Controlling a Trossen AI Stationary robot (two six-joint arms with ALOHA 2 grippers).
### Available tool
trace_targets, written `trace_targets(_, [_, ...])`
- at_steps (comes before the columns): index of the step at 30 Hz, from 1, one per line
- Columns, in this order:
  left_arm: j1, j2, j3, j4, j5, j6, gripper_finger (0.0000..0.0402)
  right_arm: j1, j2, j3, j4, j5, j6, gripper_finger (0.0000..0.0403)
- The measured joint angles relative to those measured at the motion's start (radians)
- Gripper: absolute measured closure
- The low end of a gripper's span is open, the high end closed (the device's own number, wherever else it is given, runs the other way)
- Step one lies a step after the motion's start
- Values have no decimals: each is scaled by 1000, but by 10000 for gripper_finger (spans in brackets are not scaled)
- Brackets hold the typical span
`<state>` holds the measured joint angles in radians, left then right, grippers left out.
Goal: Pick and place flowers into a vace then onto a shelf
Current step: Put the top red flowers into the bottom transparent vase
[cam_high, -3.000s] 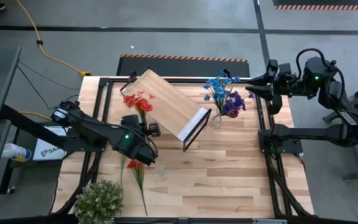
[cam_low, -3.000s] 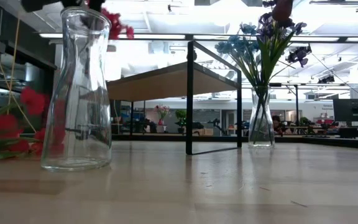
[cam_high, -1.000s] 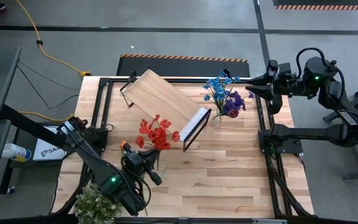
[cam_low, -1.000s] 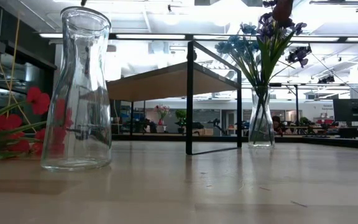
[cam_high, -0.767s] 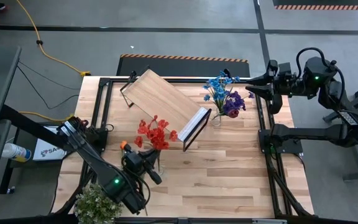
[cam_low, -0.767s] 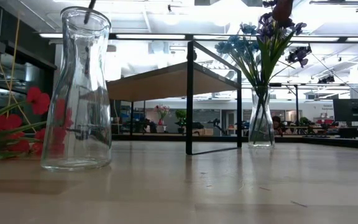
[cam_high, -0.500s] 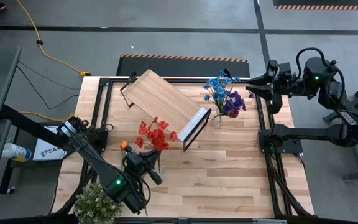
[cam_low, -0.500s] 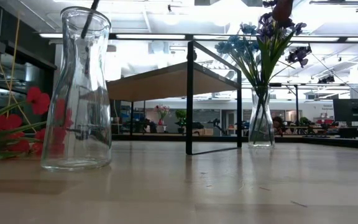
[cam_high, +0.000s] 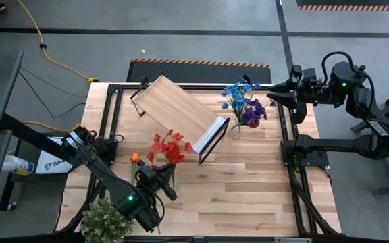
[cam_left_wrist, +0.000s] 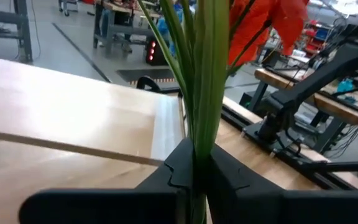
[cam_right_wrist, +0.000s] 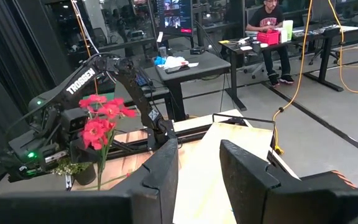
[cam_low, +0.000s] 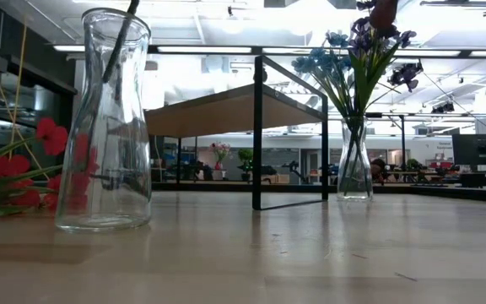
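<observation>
Clamped on a bunch of green stems, my left gripper (cam_left_wrist: 194, 171) sits at the near side of the table, holding the red flowers (cam_high: 167, 146) upright above the empty glass vase (cam_low: 106, 127), just in front of the shelf (cam_high: 181, 115). Over the last moment I have been lowering the bunch: in the low view a dark stem (cam_low: 121, 40) now reaches down through the vase mouth into the neck, where half a second ago it only just crossed the rim and a second ago nothing was inside at all. From above, the blooms have drifted only slightly, so the move is almost pure descent. That tells me the alignment over the narrow opening is good and the insertion step is under way, though the stems are not yet seated; I judge they have a long way to go before they touch the bottom. More red flowers (cam_low: 11, 169) lie on the table beside the vase, waiting their turn. My right gripper (cam_right_wrist: 197, 165) hovers idle at the far right edge, fingers apart, near the second vase (cam_high: 236, 129) that already holds blue and purple flowers (cam_high: 245, 102). Neither vase is on the shelf yet, so that part remains ahead.
</observation>
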<state>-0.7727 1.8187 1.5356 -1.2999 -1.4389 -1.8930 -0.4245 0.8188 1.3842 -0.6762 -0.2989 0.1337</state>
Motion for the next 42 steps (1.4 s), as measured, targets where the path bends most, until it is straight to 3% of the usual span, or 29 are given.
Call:
trace_targets(10, [0,0,-1,16,67,3,350,0,0,0,0,0,-1,292])
trace_targets(21, [0,-1,-1,27,88,3,315,0,0,0,0,0,-1,292])
trace_targets(42, [0,-1,-1,39,199,37,321,0,0,0,0,0,-3,292])
